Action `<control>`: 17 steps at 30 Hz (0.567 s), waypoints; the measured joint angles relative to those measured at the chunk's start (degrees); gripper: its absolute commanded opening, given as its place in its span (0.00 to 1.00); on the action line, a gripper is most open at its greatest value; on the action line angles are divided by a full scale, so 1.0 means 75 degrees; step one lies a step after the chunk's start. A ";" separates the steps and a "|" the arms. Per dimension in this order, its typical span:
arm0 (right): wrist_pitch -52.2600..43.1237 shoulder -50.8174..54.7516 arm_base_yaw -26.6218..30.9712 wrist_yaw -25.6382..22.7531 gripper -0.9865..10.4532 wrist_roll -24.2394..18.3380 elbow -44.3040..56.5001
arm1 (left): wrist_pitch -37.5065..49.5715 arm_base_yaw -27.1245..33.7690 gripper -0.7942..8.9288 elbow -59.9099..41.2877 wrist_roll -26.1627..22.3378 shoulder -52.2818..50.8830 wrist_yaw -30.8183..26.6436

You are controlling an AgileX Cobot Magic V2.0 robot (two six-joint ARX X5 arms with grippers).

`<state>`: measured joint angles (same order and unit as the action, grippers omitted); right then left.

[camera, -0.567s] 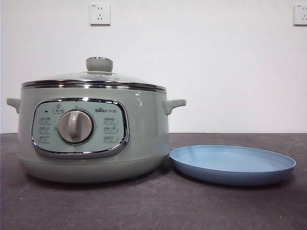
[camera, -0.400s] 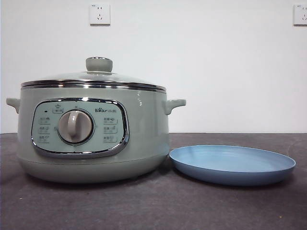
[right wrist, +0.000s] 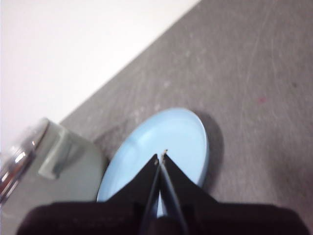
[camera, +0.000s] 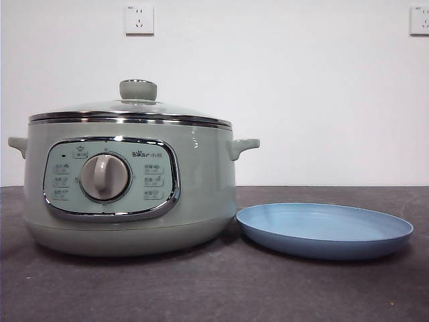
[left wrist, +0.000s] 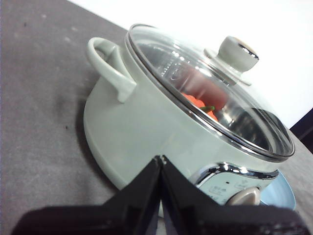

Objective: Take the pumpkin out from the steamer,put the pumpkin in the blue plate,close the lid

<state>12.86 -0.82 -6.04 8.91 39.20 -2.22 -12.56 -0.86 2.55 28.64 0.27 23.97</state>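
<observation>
The pale green steamer (camera: 127, 188) stands at the left of the table with its glass lid (camera: 131, 107) on, knob (camera: 138, 90) on top. Through the glass in the left wrist view, part of the orange pumpkin (left wrist: 198, 101) with its green stem shows inside the steamer (left wrist: 142, 127). The blue plate (camera: 324, 229) lies bare just right of the steamer. My left gripper (left wrist: 161, 159) is shut and empty, hanging off the steamer's left side, apart from it. Off to the side of the blue plate (right wrist: 171, 142) my right gripper (right wrist: 161, 155) is shut and holds nothing. Neither arm shows in the front view.
The steamer has two side handles (camera: 242, 147) and a grey dial (camera: 104, 177) on its front panel. The dark grey tabletop (camera: 214, 288) runs in front of both objects. A white wall with two sockets (camera: 139, 19) stands behind.
</observation>
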 measured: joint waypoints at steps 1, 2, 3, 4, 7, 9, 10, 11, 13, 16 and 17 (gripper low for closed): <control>0.0076 -0.0035 0.0000 0.0017 0.08 0.0003 -0.0035 | -0.0087 0.0000 0.08 0.0090 0.0000 0.0012 -0.0009; 0.0160 -0.0087 0.0000 0.0017 0.08 0.0000 -0.0102 | -0.0160 0.0000 0.08 0.0230 0.0000 0.0035 -0.0047; 0.0175 -0.0143 0.0000 0.0017 0.08 0.0000 -0.0163 | -0.0213 0.0000 0.08 0.0370 0.0000 0.0061 -0.0070; 0.0210 -0.0195 0.0000 0.0017 0.08 -0.0009 -0.0268 | -0.0283 0.0000 0.08 0.0542 0.0000 0.0102 -0.0134; 0.0230 -0.0399 0.0000 0.0017 0.08 -0.0093 -0.0667 | -0.0554 0.0000 0.07 0.1049 -0.0006 0.0358 -0.0358; 0.0227 -0.0592 0.0000 0.0017 0.08 -0.0207 -0.1000 | -0.0592 0.0000 0.07 0.1364 -0.0015 0.0653 -0.0379; 0.0233 -0.0691 0.0000 0.0017 0.08 -0.0268 -0.1145 | -0.0609 0.0000 0.07 0.1510 -0.0017 0.0804 -0.0376; 0.0265 -0.0825 0.0000 0.0017 0.08 -0.0356 -0.1329 | -0.0609 0.0000 0.07 0.1679 -0.0047 0.0988 -0.0376; 0.0376 -0.1099 0.0000 0.0017 0.08 -0.0530 -0.1699 | -0.0644 0.0000 0.07 0.2020 -0.0111 0.1352 -0.0376; 0.0597 -0.1594 0.0000 0.0017 0.08 -0.0886 -0.2358 | -0.0705 0.0000 0.07 0.2573 -0.0326 0.1958 -0.0373; 0.0688 -0.1786 0.0000 0.0017 0.08 -0.1040 -0.2614 | -0.0755 0.0000 0.07 0.2783 -0.0428 0.2183 -0.0373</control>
<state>18.02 -14.22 -6.04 9.04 31.40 -21.82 -18.22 -0.86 23.42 25.43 16.64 21.17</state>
